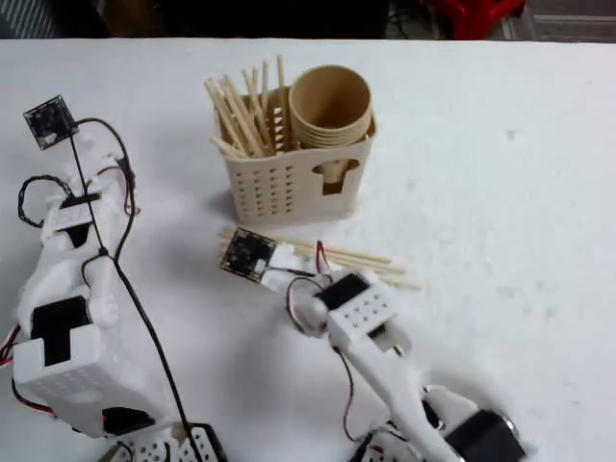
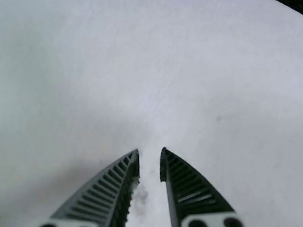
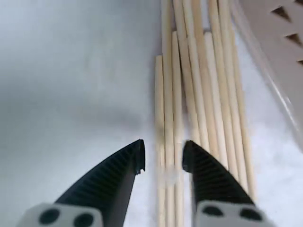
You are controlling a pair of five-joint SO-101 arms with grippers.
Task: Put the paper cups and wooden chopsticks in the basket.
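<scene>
A cream slotted basket stands at the table's middle back. It holds a stack of paper cups on one side and a bundle of wooden chopsticks on the other. Several loose chopsticks lie flat just in front of the basket. My right gripper is open low over their ends, with two or three sticks running between its fingers. The basket wall is close beside the sticks. My left gripper is slightly open over bare table, holding nothing.
The left arm rests folded at the table's left side with cables around it. The right arm comes in from the front edge. The white table stretches wide to the basket's right.
</scene>
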